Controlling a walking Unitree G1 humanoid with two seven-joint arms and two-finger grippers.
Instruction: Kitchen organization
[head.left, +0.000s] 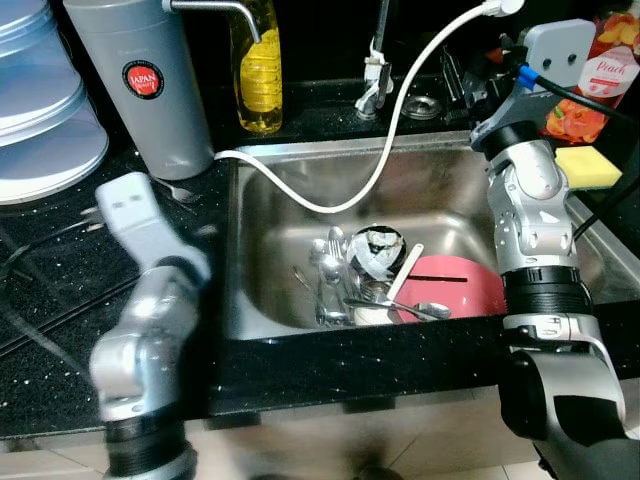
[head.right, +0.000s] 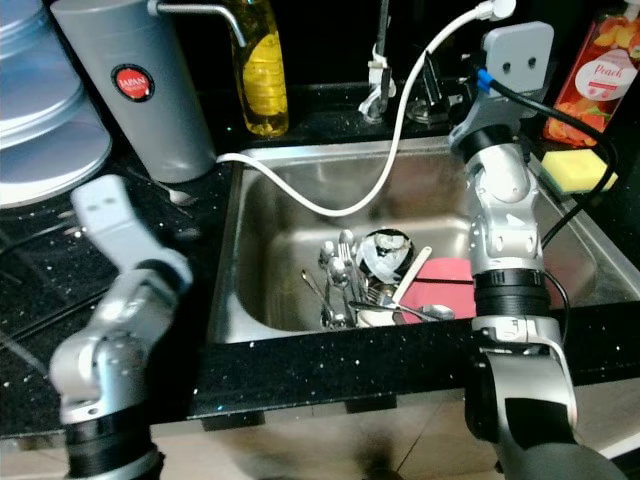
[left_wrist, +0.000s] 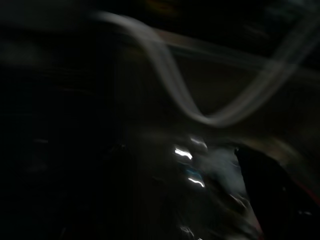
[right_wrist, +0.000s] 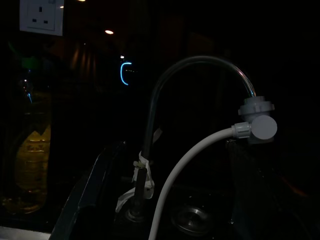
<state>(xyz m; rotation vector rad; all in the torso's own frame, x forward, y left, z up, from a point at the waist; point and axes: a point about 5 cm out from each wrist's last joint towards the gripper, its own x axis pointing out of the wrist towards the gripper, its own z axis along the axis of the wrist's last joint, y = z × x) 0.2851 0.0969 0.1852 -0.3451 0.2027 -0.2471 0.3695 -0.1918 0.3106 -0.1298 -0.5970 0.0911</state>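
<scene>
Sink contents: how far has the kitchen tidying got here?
Only a little looks done yet: some cutlery lies on the counter left of the sink. The sink holds cutlery, a bowl and a red plate. Nothing shows in hand: the right arm is raised near the faucet, the left arm over the counter. The rest remains.

Red plate (head.left: 455, 292) — yellow sponge (head.left: 588, 167)

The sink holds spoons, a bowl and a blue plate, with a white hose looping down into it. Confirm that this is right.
Not quite: the plate in the sink is red, not blue, as the left eye view shows. The rest holds: the spoons and a bowl lie beside it, and the white hose loops down into the basin.
</scene>
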